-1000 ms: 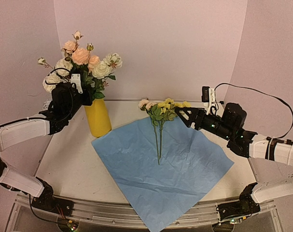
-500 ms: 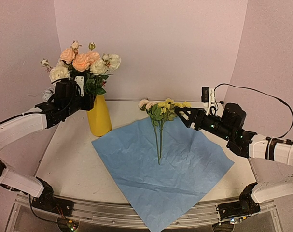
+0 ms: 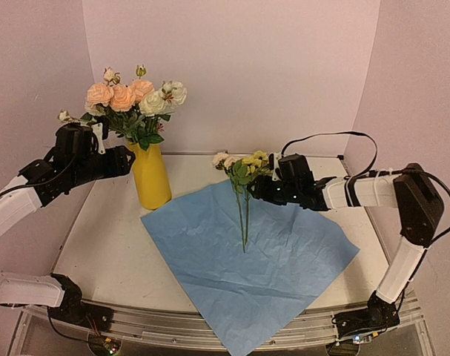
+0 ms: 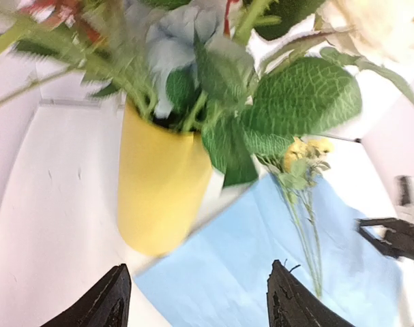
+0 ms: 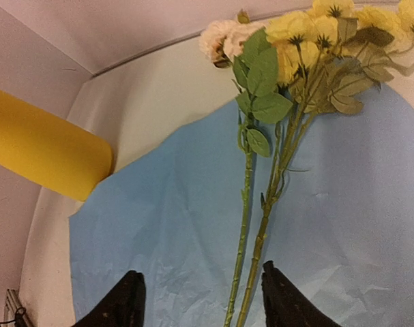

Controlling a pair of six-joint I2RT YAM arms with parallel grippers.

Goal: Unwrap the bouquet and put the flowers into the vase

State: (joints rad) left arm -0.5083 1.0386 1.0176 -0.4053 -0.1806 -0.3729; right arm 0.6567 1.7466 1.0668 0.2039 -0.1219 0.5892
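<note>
Blue paper [image 3: 269, 259] spread on the counter [image 3: 106, 237], flowers [image 3: 243, 174] lying on it, yellow vase [image 3: 151, 178] just beside its far-left corner.
Left claw [image 3: 125, 159] has released the blooms [image 3: 132, 96] in the vase and backed off, fingers apart. Right claw [image 3: 256, 187] has swung in by the flowers; only its wrist view shows both stems untouched between parted fingers [image 5: 128, 303].

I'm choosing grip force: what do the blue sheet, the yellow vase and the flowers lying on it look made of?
The blue sheet: thin matte paper, judging by fine crinkles. The vase: smooth, opaque, even yellow; plastic or glazed ceramic, cannot tell. The flowers: probably artificial, with uniform stiff stems and fabric-like leaves.
</note>
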